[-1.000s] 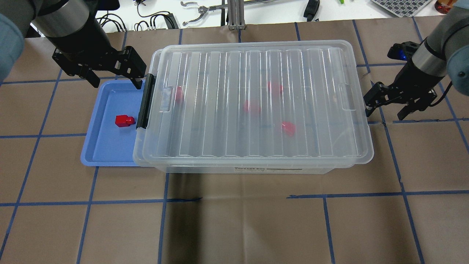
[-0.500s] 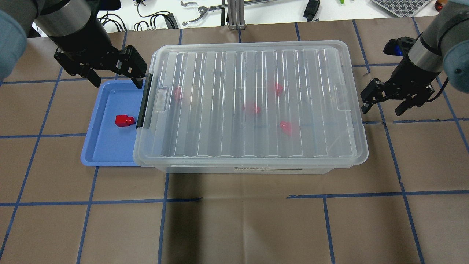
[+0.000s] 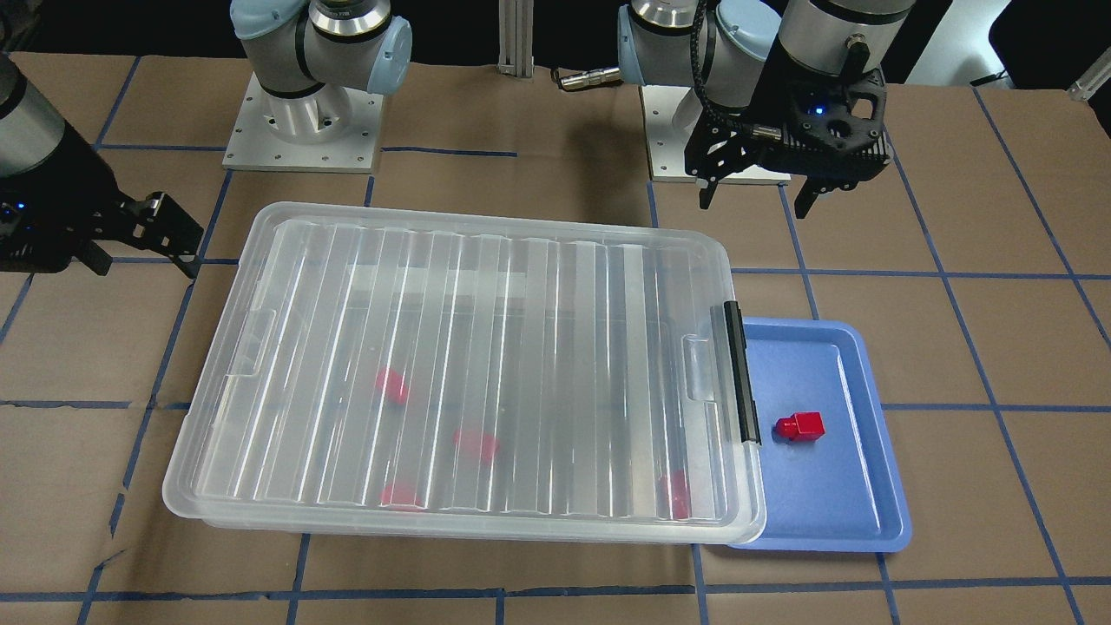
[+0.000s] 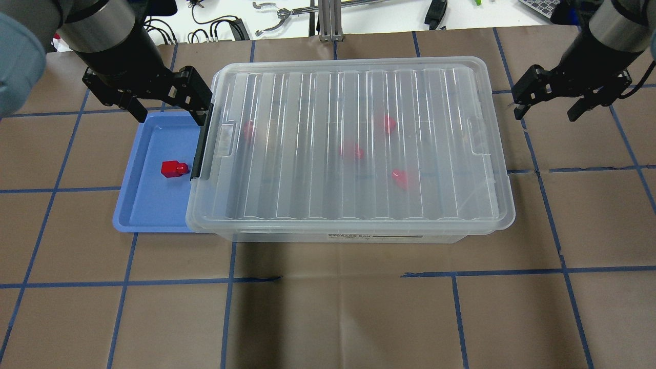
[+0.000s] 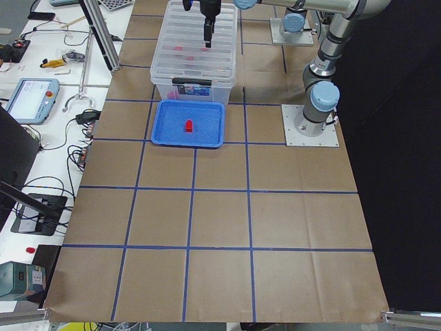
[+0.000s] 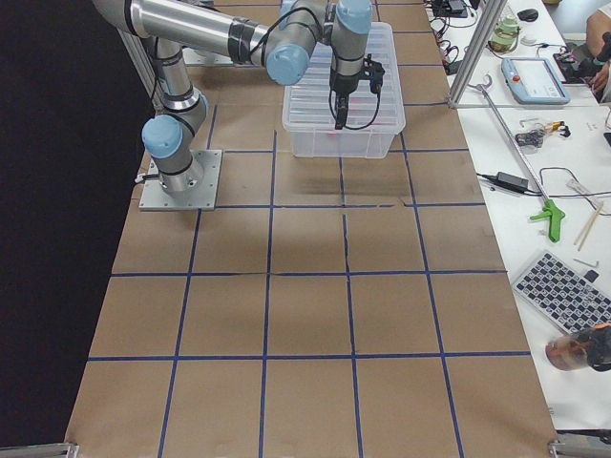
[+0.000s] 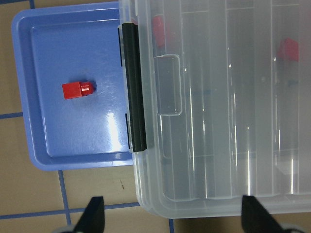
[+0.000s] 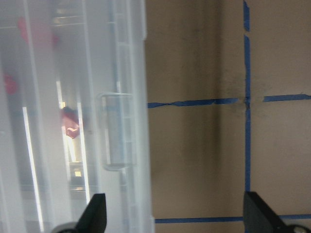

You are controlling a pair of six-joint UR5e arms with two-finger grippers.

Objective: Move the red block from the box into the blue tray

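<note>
The box [image 4: 353, 143] is a clear bin with its ribbed lid on and a black latch bar [image 4: 202, 146] at its left end. Several red blocks [image 4: 402, 178] show blurred through the lid. One red block [image 4: 174, 168] lies in the blue tray [image 4: 154, 205], which is partly tucked under the box's left end. My left gripper [image 4: 170, 114] hangs open and empty over the tray's far edge, beside the latch. My right gripper [image 4: 546, 110] hangs open and empty past the box's right end. The left wrist view shows the block [image 7: 77, 90], the tray [image 7: 73, 141] and the latch [image 7: 133, 87].
Brown paper with blue tape lines covers the table. Cables and hand tools [image 4: 277, 15] lie on the white bench beyond the far edge. The two arm bases [image 3: 304, 121] stand on the near side of the box.
The lid, shifted towards the right end a second ago, now sits flush on the box. My right gripper has moved away from the box's right end, toward the far side. My left gripper shifted slightly.
</note>
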